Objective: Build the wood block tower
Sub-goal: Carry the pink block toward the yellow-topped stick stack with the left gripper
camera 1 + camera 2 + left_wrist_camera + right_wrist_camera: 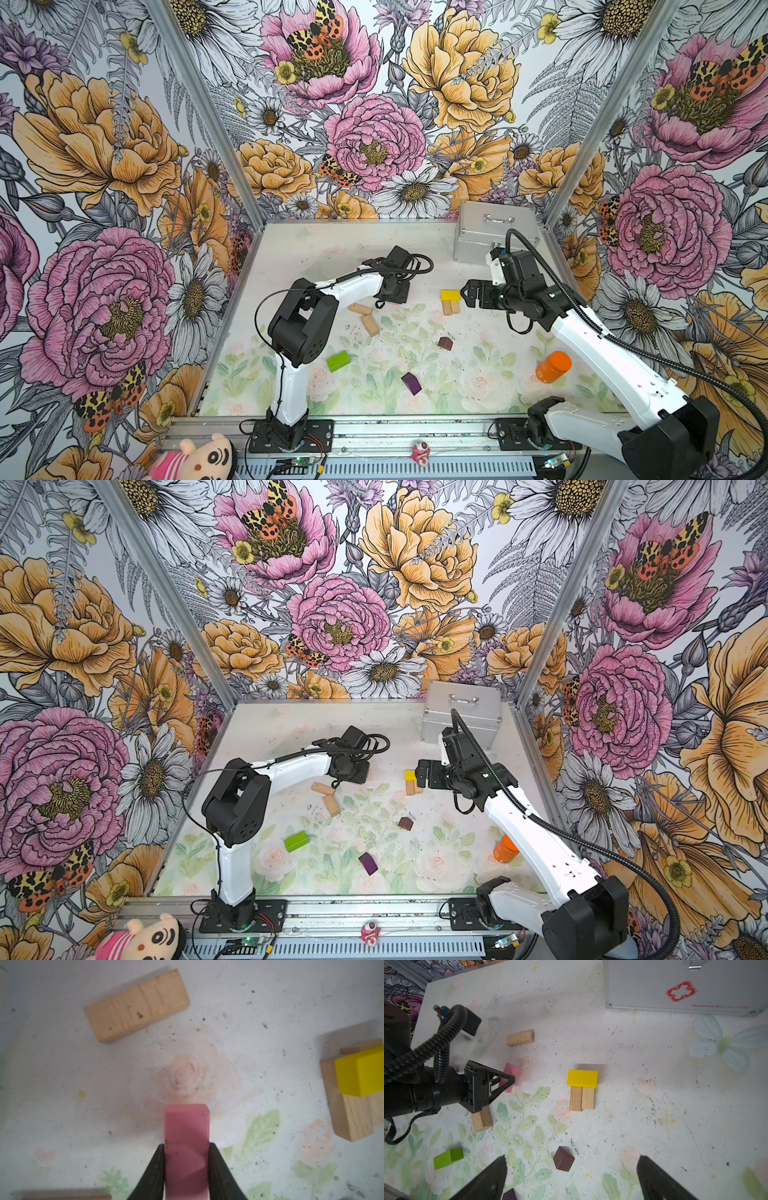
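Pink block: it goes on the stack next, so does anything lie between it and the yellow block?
Nothing visible does. Between the pink block in the left gripper and the yellow block lies only bare mat. The loose tan blocks lie off that line, and the open right gripper is beyond the yellow block.

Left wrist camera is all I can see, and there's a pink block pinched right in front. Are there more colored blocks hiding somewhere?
Observer: Yes, a lime-green block lies loose on the table.
Operator: Cool! Any dark ones?
Observer: A purple block lies toward the table's front edge.
Operator: What's the other arm doing?
Observer: The right end effector is open and empty, beside the yellow block.
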You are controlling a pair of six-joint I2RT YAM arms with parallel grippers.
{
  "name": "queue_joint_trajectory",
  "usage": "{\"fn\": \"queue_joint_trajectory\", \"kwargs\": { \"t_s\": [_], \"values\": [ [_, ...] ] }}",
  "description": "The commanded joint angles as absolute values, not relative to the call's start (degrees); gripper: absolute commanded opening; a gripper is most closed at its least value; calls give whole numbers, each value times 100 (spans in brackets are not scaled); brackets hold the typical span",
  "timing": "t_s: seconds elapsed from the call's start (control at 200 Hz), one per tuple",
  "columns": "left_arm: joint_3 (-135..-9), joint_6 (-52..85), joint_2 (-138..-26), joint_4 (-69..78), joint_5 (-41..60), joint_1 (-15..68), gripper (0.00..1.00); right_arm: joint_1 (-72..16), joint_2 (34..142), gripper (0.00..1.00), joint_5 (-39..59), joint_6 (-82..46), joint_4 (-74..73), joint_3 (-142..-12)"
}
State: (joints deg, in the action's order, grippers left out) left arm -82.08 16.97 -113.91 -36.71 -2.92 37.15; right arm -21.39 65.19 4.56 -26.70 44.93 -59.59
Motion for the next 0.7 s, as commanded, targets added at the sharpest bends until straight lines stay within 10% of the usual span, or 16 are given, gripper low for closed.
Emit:
{"fn": "queue_joint_trajectory", "kwargs": {
  "t_s": [0.0, 0.695],
  "values": [
    [-8315, 1591, -11423, -3709, -145, 3913, 30, -2096, 6213, 100, 249, -2777, 4702, -5890],
    [-7726, 2056, -11344, -3305, -112, 4816, 37, -2109, 5392, 100, 70, -2918, 5176, -5599]
  ]
}}
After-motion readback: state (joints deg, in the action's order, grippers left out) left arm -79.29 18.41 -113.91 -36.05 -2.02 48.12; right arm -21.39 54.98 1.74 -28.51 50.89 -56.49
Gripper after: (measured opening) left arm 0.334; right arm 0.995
